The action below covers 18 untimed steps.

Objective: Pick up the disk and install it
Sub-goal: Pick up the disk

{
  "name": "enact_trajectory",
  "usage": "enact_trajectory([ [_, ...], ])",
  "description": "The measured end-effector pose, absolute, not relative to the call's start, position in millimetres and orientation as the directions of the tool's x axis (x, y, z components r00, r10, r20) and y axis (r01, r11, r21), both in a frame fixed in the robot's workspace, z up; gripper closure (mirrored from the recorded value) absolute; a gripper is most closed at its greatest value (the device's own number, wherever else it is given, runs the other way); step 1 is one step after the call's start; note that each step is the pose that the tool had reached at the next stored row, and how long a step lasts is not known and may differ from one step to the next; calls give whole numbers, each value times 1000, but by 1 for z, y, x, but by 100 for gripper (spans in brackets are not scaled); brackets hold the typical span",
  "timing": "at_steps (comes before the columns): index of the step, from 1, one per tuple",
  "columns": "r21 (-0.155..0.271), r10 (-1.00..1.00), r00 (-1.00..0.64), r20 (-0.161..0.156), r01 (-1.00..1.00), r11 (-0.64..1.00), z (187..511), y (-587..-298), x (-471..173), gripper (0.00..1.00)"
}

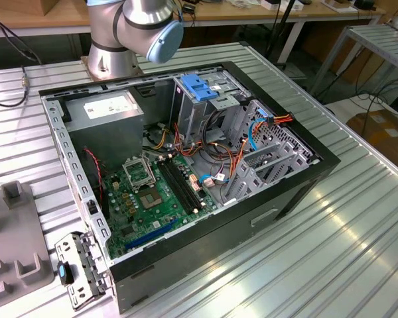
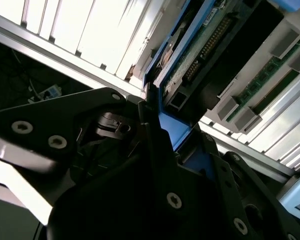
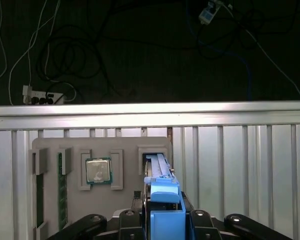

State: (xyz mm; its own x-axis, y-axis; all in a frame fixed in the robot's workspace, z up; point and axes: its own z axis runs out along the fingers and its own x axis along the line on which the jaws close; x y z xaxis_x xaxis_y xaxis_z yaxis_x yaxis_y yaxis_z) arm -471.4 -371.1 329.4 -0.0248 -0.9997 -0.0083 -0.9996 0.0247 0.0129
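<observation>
While the jaws clamp the disk (image 3: 162, 197) edge-on, its far end looks close to the tray (image 3: 90, 210).

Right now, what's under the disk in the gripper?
A grey tray, which also holds a processor chip and memory sticks. The disk, clamped on edge in the gripper, covers the slot below it, so its inside can't be seen.

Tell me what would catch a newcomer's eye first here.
In the first wrist view, the blue-edged disk stands edge-on, clamped in the gripper, with a grey tray holding a chip beyond it. In the exterior view, the open case takes the middle of the ribbed table, with a blue bracket bright at its drive cage.
</observation>
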Motion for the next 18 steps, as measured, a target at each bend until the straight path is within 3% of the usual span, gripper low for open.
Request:
enact_trajectory([
  [18, 12, -1000, -25, 0, -1000, 25, 348, -371, -471, 63],
])
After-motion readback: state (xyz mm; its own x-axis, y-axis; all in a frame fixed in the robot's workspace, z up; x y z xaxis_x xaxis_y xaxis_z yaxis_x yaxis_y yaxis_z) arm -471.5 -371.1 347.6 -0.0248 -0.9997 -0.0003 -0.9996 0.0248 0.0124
